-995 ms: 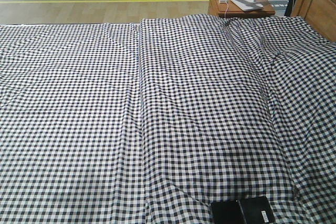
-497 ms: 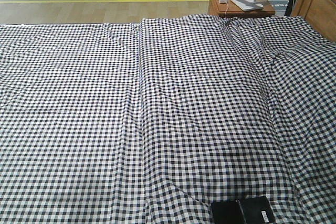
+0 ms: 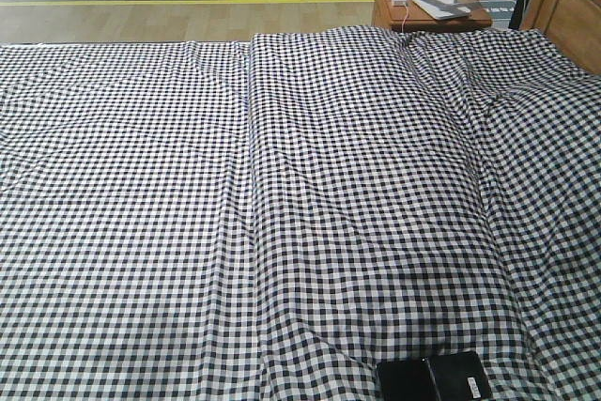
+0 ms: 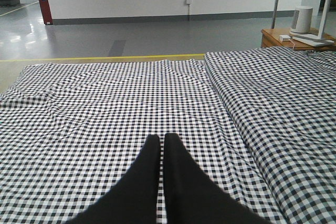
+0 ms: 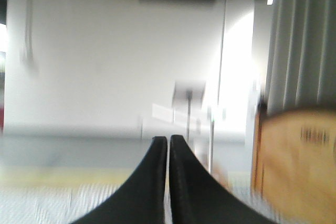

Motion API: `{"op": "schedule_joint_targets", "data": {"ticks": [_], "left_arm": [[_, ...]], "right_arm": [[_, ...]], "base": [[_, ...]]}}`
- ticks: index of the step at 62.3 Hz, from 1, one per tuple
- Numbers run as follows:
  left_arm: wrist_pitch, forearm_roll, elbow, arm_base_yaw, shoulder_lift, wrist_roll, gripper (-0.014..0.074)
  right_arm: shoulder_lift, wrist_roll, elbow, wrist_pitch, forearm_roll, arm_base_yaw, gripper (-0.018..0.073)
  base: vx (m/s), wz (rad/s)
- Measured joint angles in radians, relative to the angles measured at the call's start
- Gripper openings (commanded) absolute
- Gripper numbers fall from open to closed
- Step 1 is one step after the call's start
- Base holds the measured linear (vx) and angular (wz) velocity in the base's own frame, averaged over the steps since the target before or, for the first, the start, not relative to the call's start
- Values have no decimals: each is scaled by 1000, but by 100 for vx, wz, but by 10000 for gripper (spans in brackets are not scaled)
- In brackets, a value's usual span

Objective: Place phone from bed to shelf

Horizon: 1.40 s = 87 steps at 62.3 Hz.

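The black phone (image 3: 435, 377) lies flat on the checked bed (image 3: 282, 213) at its near edge, right of centre, showing a seam across its middle and a small white sticker. Neither gripper appears in the front view. In the left wrist view my left gripper (image 4: 161, 139) is shut with nothing in it, hovering over the bed sheet (image 4: 105, 108). The right wrist view is motion-blurred; my right gripper (image 5: 168, 140) is shut and empty, pointing at a white wall above the bed. The shelf is out of view.
A small brown nightstand (image 3: 427, 11) with a white device and cable stands past the bed's far right corner, also in the left wrist view (image 4: 275, 36). A wooden headboard (image 3: 568, 2) rises at the right. Grey floor with a yellow line (image 3: 188, 1) lies beyond.
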<state>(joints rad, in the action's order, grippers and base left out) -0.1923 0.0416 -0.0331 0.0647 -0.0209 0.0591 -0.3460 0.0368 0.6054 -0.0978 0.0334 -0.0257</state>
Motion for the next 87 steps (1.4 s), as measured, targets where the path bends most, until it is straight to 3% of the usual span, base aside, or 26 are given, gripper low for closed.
{"op": "schedule_joint_targets", "data": {"ticks": [12, 21, 27, 41, 47, 64, 74, 87], "left_arm": [[0, 0, 0, 0, 0, 0, 1], [0, 0, 0, 0, 0, 0, 1], [0, 0, 0, 0, 0, 0, 1], [0, 0, 0, 0, 0, 0, 1], [0, 0, 0, 0, 0, 0, 1], [0, 0, 0, 0, 0, 0, 1], [0, 0, 0, 0, 0, 0, 1], [0, 0, 0, 0, 0, 0, 1]], "right_arm": [[-265, 0, 73, -147, 0, 0, 41], [-437, 0, 74, -189, 0, 0, 138], [-537, 0, 74, -215, 0, 0, 252], [-660, 0, 74, -246, 0, 0, 629], [-679, 0, 74, -248, 0, 0, 729], [-697, -1, 74, -253, 0, 0, 709], [-706, -47, 93, -336, 0, -10, 704], [-817, -72, 222, -534, -1, -142, 697]], "base": [[0, 0], [0, 0], [0, 0], [0, 0], [0, 0], [0, 0], [0, 0], [0, 0]]}}
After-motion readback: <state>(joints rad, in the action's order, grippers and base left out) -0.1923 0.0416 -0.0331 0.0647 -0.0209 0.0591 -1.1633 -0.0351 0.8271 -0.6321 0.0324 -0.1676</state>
